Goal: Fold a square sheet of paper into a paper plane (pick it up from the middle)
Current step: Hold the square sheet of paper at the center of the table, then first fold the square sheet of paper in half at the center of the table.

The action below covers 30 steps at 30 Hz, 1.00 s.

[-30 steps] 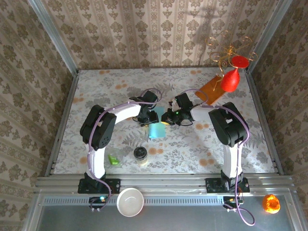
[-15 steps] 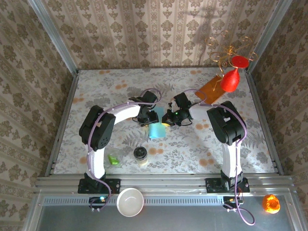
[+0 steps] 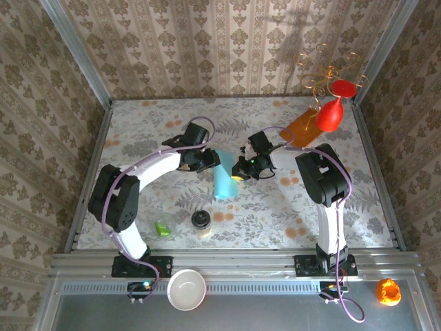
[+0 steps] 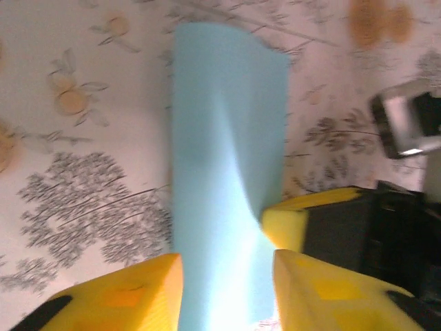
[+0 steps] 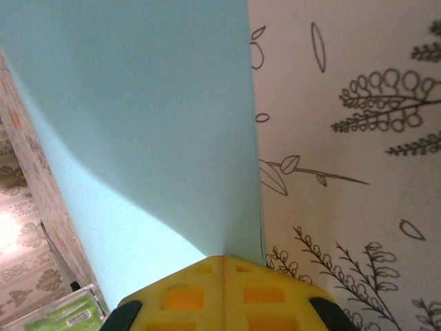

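At centre frame of the top view, the right gripper has its yellow fingers pressed together, and we see them pinching one edge of the square sheet of paper. Just left of it, the left gripper hovers above the sheet's left edge with its fingers apart. The light blue sheet appears as a narrow bowed strip over the floral table. Below it stands a dark jar, and an orange-brown sheet lies at upper right.
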Each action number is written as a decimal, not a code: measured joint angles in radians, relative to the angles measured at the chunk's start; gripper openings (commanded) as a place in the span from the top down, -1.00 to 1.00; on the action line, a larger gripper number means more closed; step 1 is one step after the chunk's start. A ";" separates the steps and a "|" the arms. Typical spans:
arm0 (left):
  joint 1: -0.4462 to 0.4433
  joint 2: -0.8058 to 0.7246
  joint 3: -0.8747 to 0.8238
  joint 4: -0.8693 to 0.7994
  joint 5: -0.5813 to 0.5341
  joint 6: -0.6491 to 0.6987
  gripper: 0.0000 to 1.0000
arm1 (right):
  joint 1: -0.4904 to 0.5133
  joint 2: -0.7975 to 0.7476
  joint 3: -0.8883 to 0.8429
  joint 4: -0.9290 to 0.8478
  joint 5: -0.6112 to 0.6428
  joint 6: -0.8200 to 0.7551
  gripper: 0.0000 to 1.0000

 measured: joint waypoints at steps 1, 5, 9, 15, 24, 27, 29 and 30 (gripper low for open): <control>-0.001 0.001 -0.001 0.024 0.027 0.002 0.46 | 0.000 0.002 0.000 0.000 -0.002 0.000 0.89; -0.028 0.039 -0.001 0.083 0.113 0.007 0.70 | 0.000 0.002 0.000 0.000 -0.002 -0.005 0.89; -0.058 0.130 0.012 0.085 0.164 0.021 0.87 | -0.001 0.002 0.004 -0.005 -0.003 -0.006 0.90; -0.053 0.210 0.015 0.076 0.209 0.030 0.95 | -0.001 0.004 0.006 -0.012 -0.003 -0.007 0.91; -0.030 0.239 0.077 0.072 0.249 0.051 0.96 | -0.001 0.006 0.006 -0.018 -0.002 -0.007 0.91; -0.022 0.270 0.103 0.066 0.251 0.059 0.97 | -0.001 0.006 0.006 -0.019 -0.002 -0.007 0.92; -0.018 0.289 0.106 0.058 0.251 0.063 0.97 | -0.001 0.006 0.006 -0.019 -0.002 -0.007 0.91; -0.018 0.295 0.104 0.051 0.251 0.064 0.97 | -0.001 0.006 0.006 -0.020 -0.002 -0.007 0.91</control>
